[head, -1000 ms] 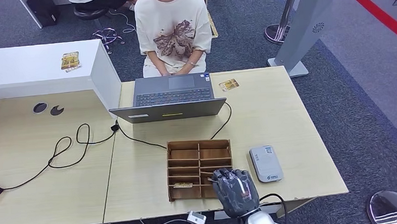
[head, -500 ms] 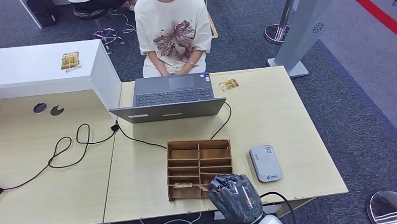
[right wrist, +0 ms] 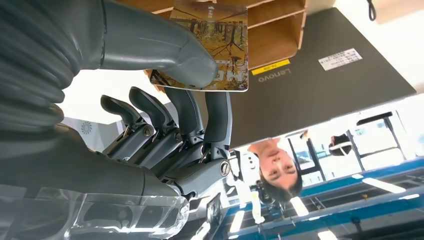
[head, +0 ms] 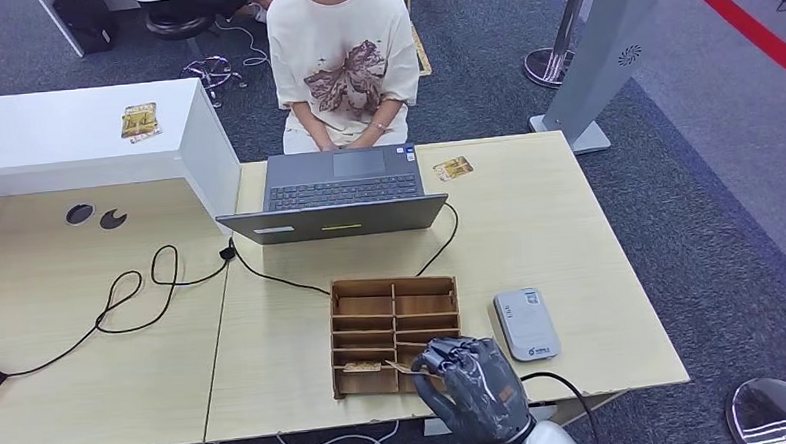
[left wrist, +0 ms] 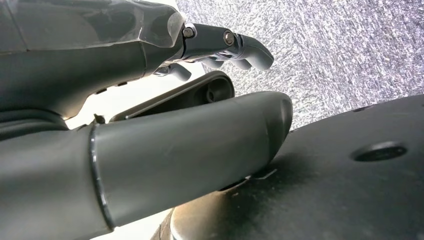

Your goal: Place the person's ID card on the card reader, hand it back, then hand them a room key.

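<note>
1. Readable markings: in the right wrist view, the laptop (right wrist: 320,75) lid carries the word "Lenovo" beside a yellow strip, plus a white sticker whose print is too small to read. The card reader (head: 525,323) shows a small square code label and a line of text; neither is legible in the head view.
2. Room key (right wrist: 210,47): a card printed with a forest scene. The right hand (right wrist: 165,115) grips it, the thumb pressed on the printed face and the darker fingers behind the card.
3. In the head view, the right hand (head: 473,384) sits at the bench (head: 275,367) near edge, at 5 o'clock of the wooden organiser (head: 395,334). The room key (head: 407,368) projects from the fingers toward 9 o'clock, over the organiser's nearest right compartment.
4. A second card (head: 361,366) lies in the organiser's nearest left compartment, at 9 o'clock of the held key.
5. ID card (head: 453,167): lies flat on the bench at the far side, at 3 o'clock of the laptop keyboard and well apart from the right hand, off to one side of the seated person (head: 342,64).
6. The card reader lies at 3 o'clock of the organiser, just beside it, at 1 o'clock of the right hand.
7. Left hand (left wrist: 150,115): hangs above grey carpet with nothing in it; the fingers curve forward, apart from the thumb.
</note>
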Controlling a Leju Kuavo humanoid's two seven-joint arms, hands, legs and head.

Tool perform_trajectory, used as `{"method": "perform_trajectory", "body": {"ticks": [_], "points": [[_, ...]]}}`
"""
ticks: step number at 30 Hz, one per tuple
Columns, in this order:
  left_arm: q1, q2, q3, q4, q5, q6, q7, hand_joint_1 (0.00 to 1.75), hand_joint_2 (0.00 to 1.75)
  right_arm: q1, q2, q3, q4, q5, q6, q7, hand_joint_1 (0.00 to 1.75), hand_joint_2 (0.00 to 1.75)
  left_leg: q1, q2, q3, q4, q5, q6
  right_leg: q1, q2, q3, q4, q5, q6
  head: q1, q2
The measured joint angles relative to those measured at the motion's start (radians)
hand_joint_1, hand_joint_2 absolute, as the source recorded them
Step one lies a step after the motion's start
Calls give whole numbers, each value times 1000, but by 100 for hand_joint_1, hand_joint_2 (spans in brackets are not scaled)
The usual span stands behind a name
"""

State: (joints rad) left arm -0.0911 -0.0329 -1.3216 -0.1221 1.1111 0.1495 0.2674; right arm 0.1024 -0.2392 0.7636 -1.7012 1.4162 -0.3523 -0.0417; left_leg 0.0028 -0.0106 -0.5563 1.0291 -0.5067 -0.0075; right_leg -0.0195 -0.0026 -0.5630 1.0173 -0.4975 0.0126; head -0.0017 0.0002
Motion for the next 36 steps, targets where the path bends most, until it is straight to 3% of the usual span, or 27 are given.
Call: {"method": "perform_trajectory", "body": {"ticks": [6,21,36], "points": [[0,0,-5,0,-1,-1,0,0,0,-8,0,-10,-15,-3,-2,-17,175,175,0,0,0,0,0,0,0,0,0,0,0,0,0,0],[-1,4,-24,0,-2,-6,0,0,0,-138,-3,-47,-89,-16,15,-52,175,175,0,0,0,0,2,0,0,0,0,0,2,0,0,0],[-4,11,-56,0,-15,-11,0,0,0,-352,-4,-41,-92,-115,124,-74,175,175,0,0,0,0,5,-1,0,0,0,0,4,0,0,0]]}}
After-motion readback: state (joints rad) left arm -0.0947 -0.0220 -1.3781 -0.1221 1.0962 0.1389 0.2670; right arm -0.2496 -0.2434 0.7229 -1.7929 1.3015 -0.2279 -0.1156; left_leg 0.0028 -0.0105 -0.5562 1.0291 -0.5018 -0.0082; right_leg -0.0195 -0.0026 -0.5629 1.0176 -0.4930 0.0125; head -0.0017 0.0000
